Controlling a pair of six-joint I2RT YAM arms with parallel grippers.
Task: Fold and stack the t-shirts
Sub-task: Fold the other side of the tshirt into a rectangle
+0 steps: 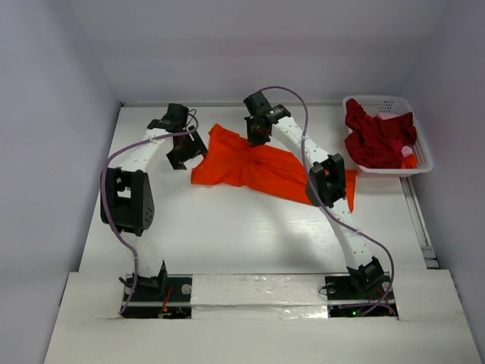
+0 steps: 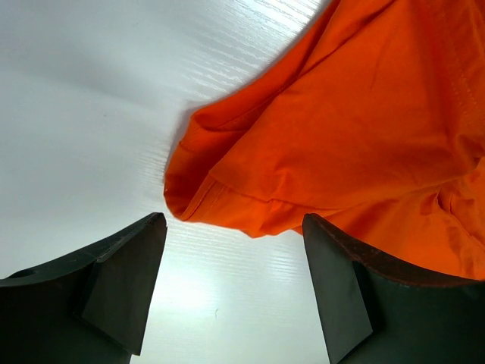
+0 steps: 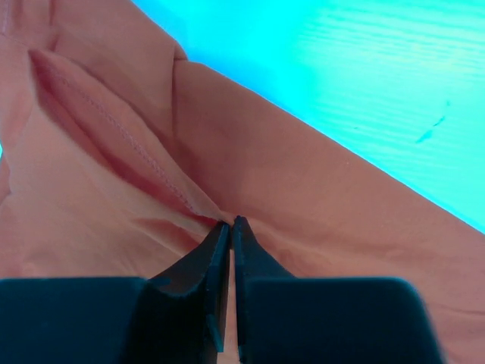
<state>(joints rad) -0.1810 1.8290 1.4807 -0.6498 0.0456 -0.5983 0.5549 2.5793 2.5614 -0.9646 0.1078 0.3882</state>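
Note:
The bright orange t-shirt point(image 1: 258, 171) lies rumpled across the middle of the table. My left gripper point(image 1: 186, 155) stands open at its left edge. In the left wrist view a folded hem of that t-shirt point(image 2: 364, 129) lies just beyond my left gripper point(image 2: 233, 224), with only bare table between the jaws. My right gripper point(image 1: 254, 136) is at the shirt's far edge. In the right wrist view it point(image 3: 231, 224) is shut on a pinched fold of the t-shirt point(image 3: 303, 197) by a stitched seam. The dark crimson t-shirt point(image 1: 379, 140) is bunched in the basket.
A white lattice basket point(image 1: 379, 99) stands at the back right of the table. The right arm's forearm point(image 1: 326, 182) crosses over the orange t-shirt's right part. White walls enclose the table on the left, back and right.

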